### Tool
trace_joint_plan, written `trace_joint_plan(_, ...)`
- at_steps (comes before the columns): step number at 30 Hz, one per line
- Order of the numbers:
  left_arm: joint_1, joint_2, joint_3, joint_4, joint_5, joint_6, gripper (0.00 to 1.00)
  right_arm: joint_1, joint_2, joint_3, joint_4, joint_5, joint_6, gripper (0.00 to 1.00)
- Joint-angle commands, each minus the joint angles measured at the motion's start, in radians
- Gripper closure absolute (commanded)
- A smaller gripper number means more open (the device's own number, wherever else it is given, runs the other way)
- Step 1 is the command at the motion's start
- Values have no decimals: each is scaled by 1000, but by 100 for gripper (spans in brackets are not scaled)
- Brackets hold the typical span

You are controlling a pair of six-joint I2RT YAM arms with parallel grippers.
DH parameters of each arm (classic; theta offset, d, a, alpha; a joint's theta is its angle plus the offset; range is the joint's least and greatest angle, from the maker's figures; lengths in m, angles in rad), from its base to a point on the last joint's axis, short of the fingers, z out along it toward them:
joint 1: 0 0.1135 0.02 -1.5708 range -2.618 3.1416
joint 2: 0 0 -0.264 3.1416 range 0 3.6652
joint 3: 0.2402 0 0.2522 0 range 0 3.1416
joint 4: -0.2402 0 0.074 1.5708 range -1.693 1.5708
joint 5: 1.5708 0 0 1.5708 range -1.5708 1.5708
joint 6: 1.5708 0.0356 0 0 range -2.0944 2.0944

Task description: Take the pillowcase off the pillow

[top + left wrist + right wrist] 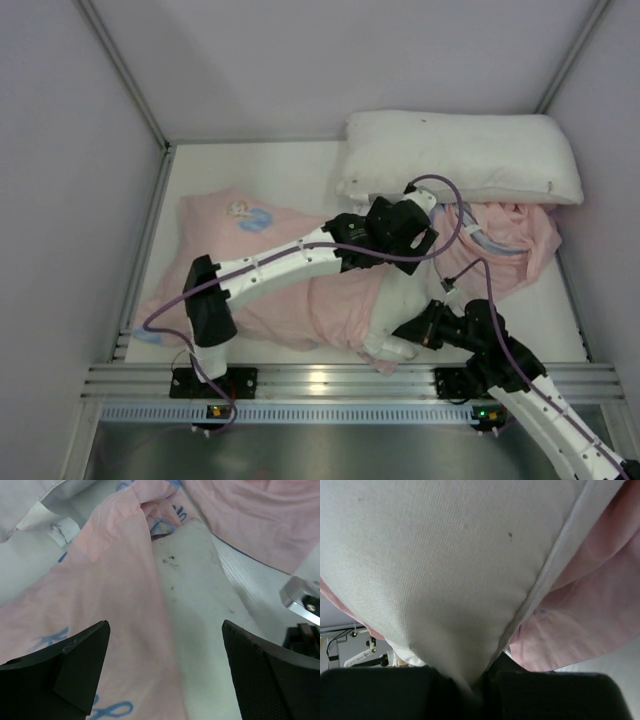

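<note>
while the right jaws were clamped on a corner of the pillow (445, 570), i saw the left jaws spread wide and holding nothing. beneath them the pink pillowcase (100, 580) lay bunched toward the left-hand jaw, with bare pillow showing toward the right-hand one. more pink folds hung just right of the clamped corner.

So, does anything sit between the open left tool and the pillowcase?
Nothing visible does. The left tool hangs open right over the pink pillowcase, with a bare strip of pillow under the same gap. The right tool is shut on a pillow corner nearer the table edge, out of that path.
</note>
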Motion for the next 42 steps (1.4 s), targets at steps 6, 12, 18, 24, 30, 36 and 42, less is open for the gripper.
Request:
trace_joint_plan(6,70,216,189,-71,-100,114,5,9,-47,123,-190,52,-57,100)
trace_joint_plan(12,185,312,206,-71,-30,87,31,9,-57,211,-239,73,-71,100)
trace_joint_plan(18,303,331,127,-68,5,-11,100,8,-72,327,-308,125,-93,100)
trace_joint_plan(24,341,282,-42,-5,30,-97,100,8,-116,438,-342,185,-126,100)
trace_joint_plan(30,393,121,-226,44,62,-120,100,8,-29,655,-396,271,-179,100)
trace_joint_plan(36,470,-97,-412,64,64,-128,100,8,95,1058,-558,429,-266,100)
trace_joint_plan(42,534,-266,-579,80,81,-131,100,11,126,1242,-652,594,-289,100)
